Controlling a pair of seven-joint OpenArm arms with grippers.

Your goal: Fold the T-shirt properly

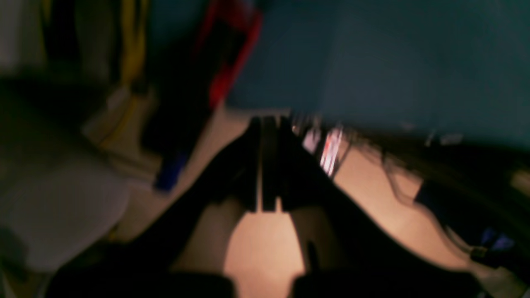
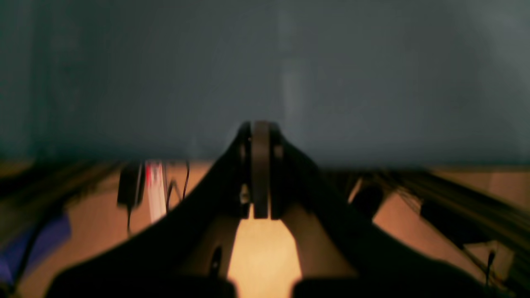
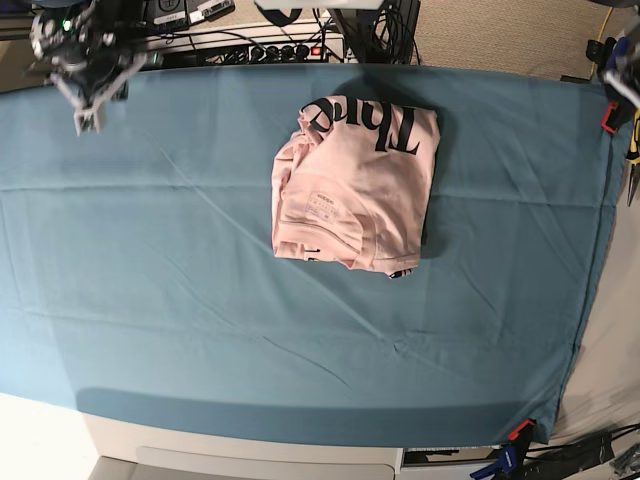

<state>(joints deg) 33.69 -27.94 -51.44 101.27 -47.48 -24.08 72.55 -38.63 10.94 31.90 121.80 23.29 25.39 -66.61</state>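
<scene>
Across the whole table lies the teal cloth [image 3: 150, 300]. On it, toward the far edge and just right of centre, sits the T-shirt [image 3: 355, 190], folded into a compact rectangle, black lettering along its far end. Right gripper [image 3: 85, 122], far-left corner, jaws shut, empty. Left gripper [image 1: 267, 124], far right, likewise shut, empty. Folding looks finished; arms are still moving, but at most some tidying.

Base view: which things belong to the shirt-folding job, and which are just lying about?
Job:
T-shirt, folded, on the teal table cloth
right claw, shut, empty
left claw, shut, empty

Lying about:
red clamp at the cloth's edge
power strip
</scene>
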